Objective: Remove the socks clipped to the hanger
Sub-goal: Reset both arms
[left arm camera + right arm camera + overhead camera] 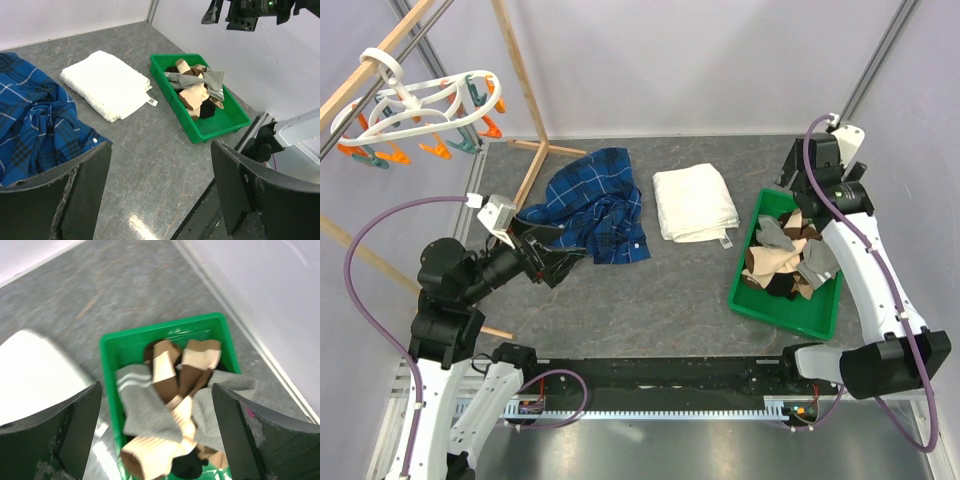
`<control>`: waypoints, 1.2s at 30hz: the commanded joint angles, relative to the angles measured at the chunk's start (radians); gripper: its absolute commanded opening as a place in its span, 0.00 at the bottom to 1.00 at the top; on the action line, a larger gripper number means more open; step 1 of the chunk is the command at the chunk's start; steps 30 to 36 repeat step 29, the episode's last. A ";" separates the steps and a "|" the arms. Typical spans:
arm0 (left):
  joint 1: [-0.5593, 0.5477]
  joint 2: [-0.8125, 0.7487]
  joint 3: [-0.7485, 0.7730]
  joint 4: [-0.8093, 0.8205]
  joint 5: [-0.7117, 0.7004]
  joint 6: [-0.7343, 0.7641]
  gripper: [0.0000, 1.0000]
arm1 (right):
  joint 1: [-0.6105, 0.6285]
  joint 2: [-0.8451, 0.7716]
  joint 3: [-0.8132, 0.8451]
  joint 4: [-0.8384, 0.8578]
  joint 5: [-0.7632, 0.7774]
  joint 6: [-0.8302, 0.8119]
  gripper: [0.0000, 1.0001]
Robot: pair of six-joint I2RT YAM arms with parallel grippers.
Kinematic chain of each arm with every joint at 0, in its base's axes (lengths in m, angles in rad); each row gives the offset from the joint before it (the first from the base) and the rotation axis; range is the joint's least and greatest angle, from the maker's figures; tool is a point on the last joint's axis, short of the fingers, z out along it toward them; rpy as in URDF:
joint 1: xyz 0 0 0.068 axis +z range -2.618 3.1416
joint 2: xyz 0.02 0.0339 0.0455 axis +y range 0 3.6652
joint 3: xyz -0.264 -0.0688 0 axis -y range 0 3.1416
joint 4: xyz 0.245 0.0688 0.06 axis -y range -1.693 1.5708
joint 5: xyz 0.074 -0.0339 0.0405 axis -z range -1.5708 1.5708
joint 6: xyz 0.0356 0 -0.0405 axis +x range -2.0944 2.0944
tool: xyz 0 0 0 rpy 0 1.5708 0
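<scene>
Right wrist view: we are hovering the right gripper (156, 387), spread and empty like the left gripper (160, 145), over the binned socks (145, 410); we are planning a straight, snag-free rise.

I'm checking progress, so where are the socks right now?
In the top view, the socks lie piled in the green bin at the right, just right of the white towel.

A folded white towel (694, 203) lies between a blue plaid shirt (595, 205) and a green bin (790, 310).
</scene>
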 commanded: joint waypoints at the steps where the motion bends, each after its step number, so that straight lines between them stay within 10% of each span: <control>1: -0.007 -0.006 0.041 0.046 -0.021 -0.032 0.87 | 0.063 -0.061 0.067 -0.085 -0.098 -0.013 0.98; 10: -0.007 0.001 0.107 0.092 -0.177 -0.072 0.87 | 0.068 -0.327 0.001 0.115 -0.816 0.092 0.98; 36: -0.007 0.001 0.138 0.054 -0.231 -0.035 0.87 | 0.093 -0.444 -0.048 0.169 -0.891 0.175 0.98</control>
